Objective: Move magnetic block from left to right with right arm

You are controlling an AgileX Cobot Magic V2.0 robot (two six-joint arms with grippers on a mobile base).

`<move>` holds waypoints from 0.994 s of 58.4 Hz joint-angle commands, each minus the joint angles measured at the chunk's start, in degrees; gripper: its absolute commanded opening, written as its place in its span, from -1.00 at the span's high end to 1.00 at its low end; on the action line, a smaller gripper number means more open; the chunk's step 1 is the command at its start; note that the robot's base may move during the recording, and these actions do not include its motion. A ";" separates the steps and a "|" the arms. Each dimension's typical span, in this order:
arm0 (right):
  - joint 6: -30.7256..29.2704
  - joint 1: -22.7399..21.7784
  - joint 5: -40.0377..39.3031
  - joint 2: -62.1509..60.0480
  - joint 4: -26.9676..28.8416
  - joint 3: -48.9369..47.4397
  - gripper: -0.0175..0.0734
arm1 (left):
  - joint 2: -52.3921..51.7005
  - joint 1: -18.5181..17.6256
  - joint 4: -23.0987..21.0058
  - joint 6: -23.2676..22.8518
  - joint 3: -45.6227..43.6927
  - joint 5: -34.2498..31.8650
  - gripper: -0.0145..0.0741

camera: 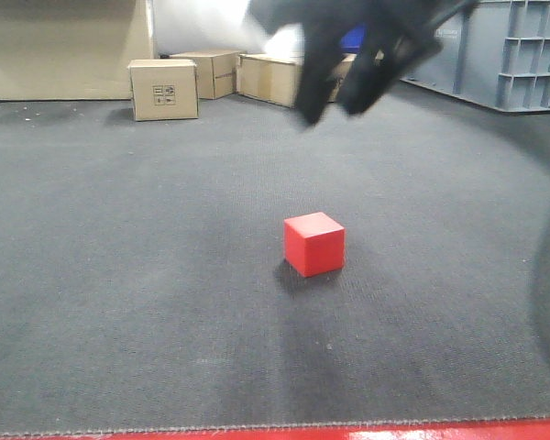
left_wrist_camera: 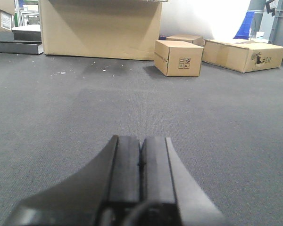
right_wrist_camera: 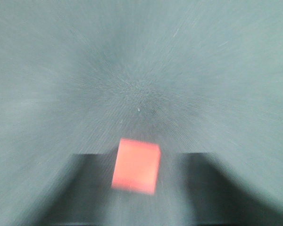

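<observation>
The magnetic block, a small plain red cube, rests on the dark grey mat near the middle of the front view. My right gripper hangs well above and behind it, blurred, its two dark fingers spread apart. The right wrist view is motion-blurred: the magnetic block lies far below, seen between the two wide-apart fingers of the open right gripper. Low over the mat, my left gripper is shut, pads pressed together and nothing between them.
Brown cardboard boxes stand at the back of the mat, with more behind the right arm. A grey plastic crate fills the back right. A red strip marks the near edge. A large carton stands ahead of the left gripper.
</observation>
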 commanded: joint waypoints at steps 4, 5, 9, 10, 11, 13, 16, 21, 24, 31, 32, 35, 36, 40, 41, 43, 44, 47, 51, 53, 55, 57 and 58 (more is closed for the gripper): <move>0.23 -0.37 -7.17 -12.45 -0.46 6.47 0.49 | -0.56 -0.34 -0.27 -0.34 0.62 -5.18 0.96; 0.23 -0.37 -7.67 -13.54 -0.46 7.41 0.49 | -0.56 -0.34 -0.27 -0.34 0.62 -5.18 0.96; 0.23 -0.37 -10.18 -18.32 -0.46 11.72 0.49 | -0.56 -0.34 -0.27 -0.34 0.62 -5.18 0.96; 0.23 -0.37 -10.79 -19.93 -0.46 13.18 0.49 | -0.56 -0.34 -0.27 -0.34 0.62 -5.18 0.96; 0.23 -0.37 -11.72 -20.96 -0.46 14.17 0.49 | -0.56 -0.34 -0.27 -0.34 0.62 -5.18 0.96; 0.23 -0.37 -13.00 -23.54 -0.46 16.60 0.49 | -0.56 -0.34 -0.27 -0.34 0.62 -5.18 0.96; 0.23 -0.37 -15.35 -27.04 -0.46 20.00 0.49 | -0.56 -0.34 -0.27 -0.34 0.62 -5.18 0.96; 0.23 -0.37 -18.95 -32.77 -0.46 25.51 0.49 | -0.56 -0.34 -0.27 -0.34 0.62 -5.18 0.96; 0.23 -0.37 -20.43 -35.80 -0.46 28.41 0.49 | -0.56 -0.34 -0.27 -0.34 0.62 -5.18 0.96; 0.23 -0.37 -21.39 -42.01 -0.46 33.79 0.49 | -0.56 -0.34 -0.27 -0.34 0.62 -5.18 0.96; 0.23 -0.37 -21.30 -42.68 -0.52 34.17 0.49 | -0.56 -0.34 -0.27 -0.34 0.62 -5.18 0.96; 0.23 -0.37 -21.30 -44.68 -0.52 35.25 0.49 | -0.56 -0.34 -0.27 -0.34 0.62 -5.18 0.96; 0.23 -0.37 -21.30 -45.16 -0.52 35.49 0.49 | -0.56 -0.34 -0.27 -0.34 0.62 -5.18 0.96; 0.23 -0.37 -21.14 -46.97 -0.52 36.36 0.49 | -0.56 -0.34 -0.27 -0.34 0.62 -5.18 0.96; 0.23 -0.37 -21.14 -47.32 -0.52 36.53 0.49 | -0.56 -0.34 -0.27 -0.34 0.62 -5.18 0.96; 0.23 -0.37 -21.14 -47.62 -0.52 36.66 0.49 | -0.56 -0.34 -0.27 -0.34 0.62 -5.18 0.96; 0.23 -0.37 -21.14 -47.69 -0.52 36.73 0.49 | -0.56 -0.34 -0.27 -0.34 0.62 -5.18 0.96; 0.23 -0.37 -21.14 -47.77 -0.58 36.74 0.49 | -0.56 -0.34 -0.27 -0.34 0.62 -5.18 0.96; 0.23 -0.37 -21.26 -47.77 -0.73 36.74 0.49 | -0.56 -0.34 -0.27 -0.34 0.62 -5.18 0.96; 0.23 -0.37 -21.36 -47.77 -0.73 36.74 0.49 | -0.56 -0.34 -0.27 -0.34 0.62 -5.18 0.96; 0.23 -0.37 -21.51 -47.77 -0.73 36.74 0.49 | -0.56 -0.34 -0.27 -0.34 0.62 -5.18 0.96; 0.23 -0.37 -21.51 -47.77 -0.73 36.74 0.49 | -0.56 -0.34 -0.27 -0.34 0.62 -5.18 0.96; 0.23 -0.37 -21.57 -47.77 -0.73 36.74 0.49 | -0.56 -0.34 -0.27 -0.34 0.62 -5.18 0.96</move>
